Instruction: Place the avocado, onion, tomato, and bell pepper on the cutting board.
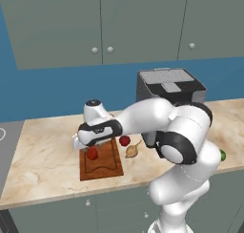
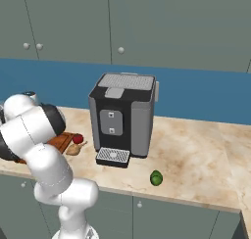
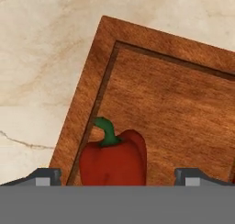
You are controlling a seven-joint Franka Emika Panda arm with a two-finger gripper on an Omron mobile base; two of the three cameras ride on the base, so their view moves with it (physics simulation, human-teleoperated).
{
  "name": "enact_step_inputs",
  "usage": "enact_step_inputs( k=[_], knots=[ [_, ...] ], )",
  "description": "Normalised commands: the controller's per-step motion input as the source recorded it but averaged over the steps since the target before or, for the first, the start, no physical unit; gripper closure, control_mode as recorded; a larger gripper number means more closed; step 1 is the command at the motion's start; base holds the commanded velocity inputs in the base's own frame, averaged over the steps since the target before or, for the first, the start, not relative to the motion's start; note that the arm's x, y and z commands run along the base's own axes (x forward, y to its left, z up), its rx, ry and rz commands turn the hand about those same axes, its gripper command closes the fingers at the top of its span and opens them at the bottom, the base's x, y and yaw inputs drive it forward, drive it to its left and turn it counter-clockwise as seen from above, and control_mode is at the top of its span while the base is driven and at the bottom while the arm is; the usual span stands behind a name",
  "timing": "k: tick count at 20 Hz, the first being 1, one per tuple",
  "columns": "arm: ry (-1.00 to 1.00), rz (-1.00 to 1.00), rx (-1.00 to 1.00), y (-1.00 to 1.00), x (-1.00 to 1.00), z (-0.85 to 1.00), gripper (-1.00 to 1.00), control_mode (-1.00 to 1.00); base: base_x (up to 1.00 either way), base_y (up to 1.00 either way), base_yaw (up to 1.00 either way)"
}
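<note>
Surface [image 1: 43, 151], pale marbled stone, running the width of the scene. Cutting board [image 1: 102, 166], reddish-brown with a groove inside its rim, directly under the tool, long axis running away from the robot. Tool [image 3: 117, 176], hanging low over the board; in the hand view its two tips stand wide apart on either side of the bell pepper [image 3: 113, 156], touching nothing, so it reads as released and empty-handed. Bell pepper, red with a green stem, lying on the board between and just below the tips, close to the groove at the board's left edge as the hand view shows it: judged delivered. Tomato [image 1: 125, 141], small red round, on the surface just off the board's far right corner, a short way right of the tool and a little beyond it. Onion [image 1: 132, 151], tan bulb with a pale stalk pointing up and right, on the surface just right of the board, near the tomato and right of the tool; stalk axis slanted away from the board. Coffee machine [image 2: 123, 119], dark box with a grey top, farther right again, standing between the near items and the last one. Avocado [image 2: 156, 178], glossy green oval, on the surface well right of the tool, beyond the machine near the front edge: the farthest reach. Judgement: one of four items placed; the tomato and onion lie nearest, both a short sweep rightward from the tool.
</note>
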Motion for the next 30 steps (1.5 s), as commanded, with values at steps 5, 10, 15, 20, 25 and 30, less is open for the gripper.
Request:
enact_step_inputs(
  k=[5,10,15,20,25,30],
  knots=[
    [-0.04,-0.04,0.0,-0.2,-0.07,0.57,-1.0,-1.0,0.0,0.0,0.0],
    [-0.05,-0.08,0.0,-0.42,-0.35,0.46,-1.0,-1.0,0.0,0.0,0.0],
    [-0.01,-0.13,0.0,-0.48,-0.43,0.38,-1.0,-1.0,0.0,0.0,0.0],
    [0.0,-0.15,0.0,-0.59,-0.32,0.3,-1.0,-1.0,0.0,0.0,0.0],
    [0.0,-0.13,0.0,-0.52,-0.11,0.05,-1.0,-1.0,0.0,0.0,0.0],
    [0.0,-0.04,0.0,-0.46,0.0,0.0,-1.0,-1.0,0.0,0.0,0.0]
  ],
)
